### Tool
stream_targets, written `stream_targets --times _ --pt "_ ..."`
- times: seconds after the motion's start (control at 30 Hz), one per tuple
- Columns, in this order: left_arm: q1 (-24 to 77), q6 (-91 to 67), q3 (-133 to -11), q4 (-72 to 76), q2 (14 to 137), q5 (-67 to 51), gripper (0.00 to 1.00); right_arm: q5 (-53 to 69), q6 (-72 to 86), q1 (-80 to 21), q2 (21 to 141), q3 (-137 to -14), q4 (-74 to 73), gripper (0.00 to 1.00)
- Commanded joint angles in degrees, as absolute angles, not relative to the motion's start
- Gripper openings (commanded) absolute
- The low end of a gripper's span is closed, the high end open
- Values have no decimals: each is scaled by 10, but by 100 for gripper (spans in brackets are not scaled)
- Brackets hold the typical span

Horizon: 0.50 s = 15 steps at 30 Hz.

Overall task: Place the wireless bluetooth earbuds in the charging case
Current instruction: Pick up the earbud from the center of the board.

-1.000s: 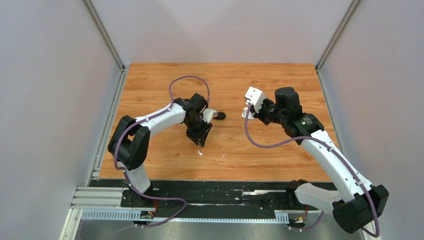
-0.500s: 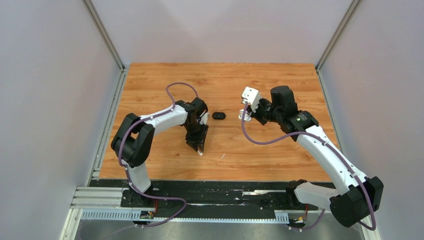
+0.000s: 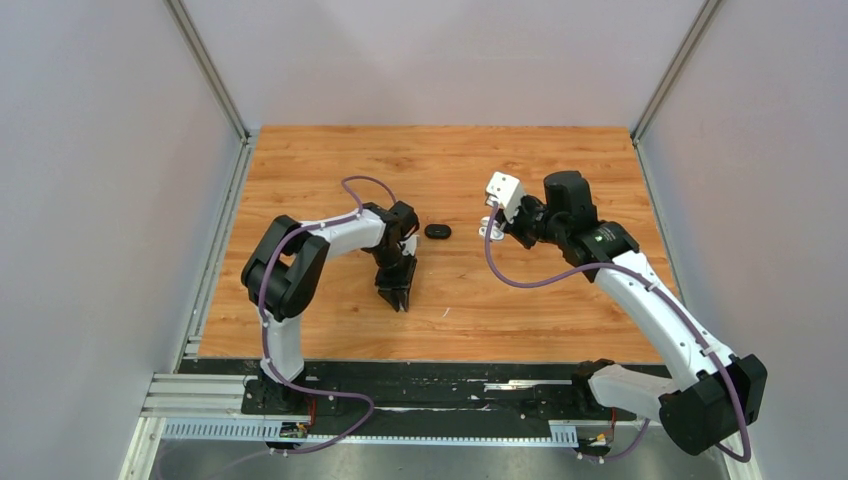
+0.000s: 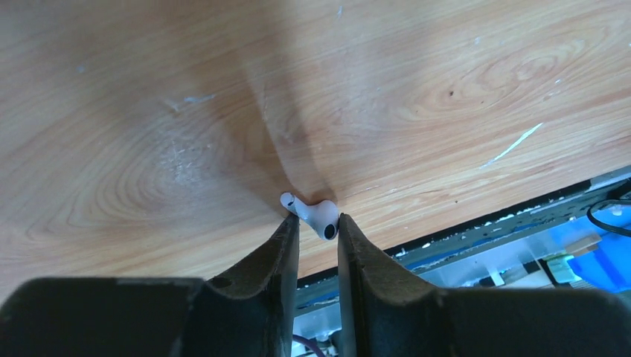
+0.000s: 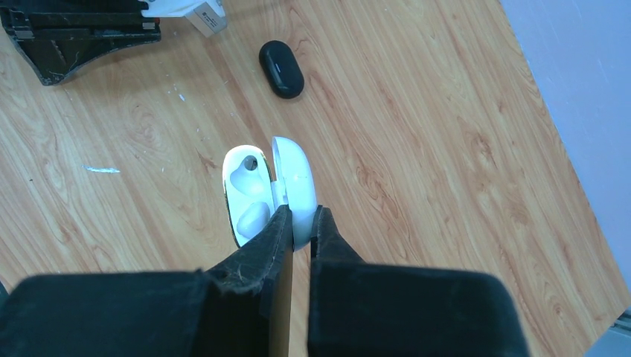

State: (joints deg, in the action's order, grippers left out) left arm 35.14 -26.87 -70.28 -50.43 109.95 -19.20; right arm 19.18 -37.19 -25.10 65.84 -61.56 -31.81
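Observation:
One earbud (image 4: pixel 318 216), a tiny glossy white bud with a short stem, lies on the wooden table (image 3: pixel 560 160). My left gripper (image 4: pixel 318 220) points down at it with the jaws narrowed, and both fingertips touch its sides. In the top view the left gripper (image 3: pixel 400 298) covers this bud. My right gripper (image 5: pixel 300 223) is shut on the lid of the white charging case (image 5: pixel 286 178), held open well above the table. A second earbud (image 5: pixel 253 217) sits in one of its sockets. The other socket (image 5: pixel 244 175) is bare. From above, the case (image 3: pixel 491 229) shows at the right gripper's tip.
A small black oval object (image 3: pixel 437 231) lies on the table between the two arms, also in the right wrist view as the black oval (image 5: pixel 281 68). A thin white fleck (image 4: pixel 512 145) marks the wood near the front edge. Grey walls close in three sides.
My left gripper has swung toward the near edge, come down over the earbud and narrowed its jaws onto it. The right arm shifted slightly left early on, then held still.

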Motion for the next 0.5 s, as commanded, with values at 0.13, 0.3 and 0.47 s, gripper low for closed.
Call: stream_targets --times 0.13,0.3,0.47 --pt "351 -184 -771 -499 1158 -161 18 195 -370 -246 636 -619 -283 0" --pt "351 -32 -850 -587 1190 -149 13 188 -374 -242 631 -623 -284 0" --pt "350 141 -883 -626 1189 -117 11 180 -376 -240 622 -628 -287 0"
